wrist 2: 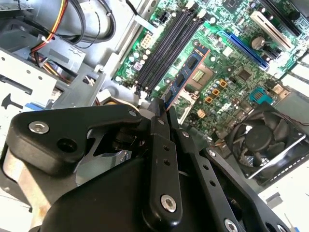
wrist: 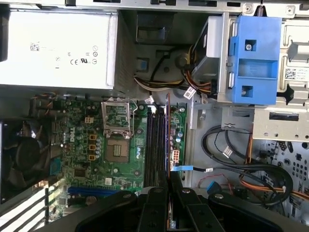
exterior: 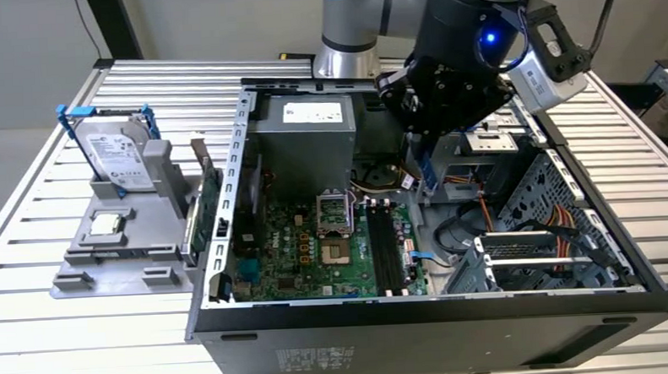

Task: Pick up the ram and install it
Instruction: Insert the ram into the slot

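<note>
Fingers (wrist: 169, 191) closed on the ram (wrist: 168, 140) above the motherboard slots (wrist: 155, 145); exterior view adds the hard drive (exterior: 116, 158).

Open PC case (exterior: 218, 243) w/ motherboard (exterior: 314, 247); hard drive (exterior: 119, 158) beside it.

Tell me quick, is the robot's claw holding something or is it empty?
Gripper: closed on the ram, the dark-blue stick held edge-up over the green board inside the computer case.

ram (wrist: 168, 140): lower end hidden by end effector (wrist: 169, 186) | case fan (wrist 2: 263, 140): cut off
</note>
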Available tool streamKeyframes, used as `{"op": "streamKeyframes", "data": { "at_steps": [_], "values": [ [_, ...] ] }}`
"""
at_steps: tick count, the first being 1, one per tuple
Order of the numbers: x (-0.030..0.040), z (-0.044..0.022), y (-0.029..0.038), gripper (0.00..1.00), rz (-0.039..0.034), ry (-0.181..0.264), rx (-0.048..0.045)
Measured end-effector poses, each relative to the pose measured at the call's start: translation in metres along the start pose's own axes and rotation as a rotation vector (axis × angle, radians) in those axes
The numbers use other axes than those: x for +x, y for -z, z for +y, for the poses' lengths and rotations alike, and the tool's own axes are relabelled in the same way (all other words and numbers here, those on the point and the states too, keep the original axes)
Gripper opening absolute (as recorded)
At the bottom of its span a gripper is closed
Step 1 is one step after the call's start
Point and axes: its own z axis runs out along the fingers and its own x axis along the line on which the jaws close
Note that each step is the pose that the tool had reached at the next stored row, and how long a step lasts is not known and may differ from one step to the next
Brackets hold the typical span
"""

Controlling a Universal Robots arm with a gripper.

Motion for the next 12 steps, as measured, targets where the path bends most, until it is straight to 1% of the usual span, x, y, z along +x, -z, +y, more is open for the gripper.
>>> {"op": "streamKeyframes", "data": {
  "at_steps": [6, 12],
  "values": [
    [-0.0012, -0.0002, -0.0057, 0.00, 0.0000, 0.000, 0.0002],
    [-0.0039, -0.0004, -0.0138, 0.00, 0.0000, 0.000, 0.0000]
  ]
}}
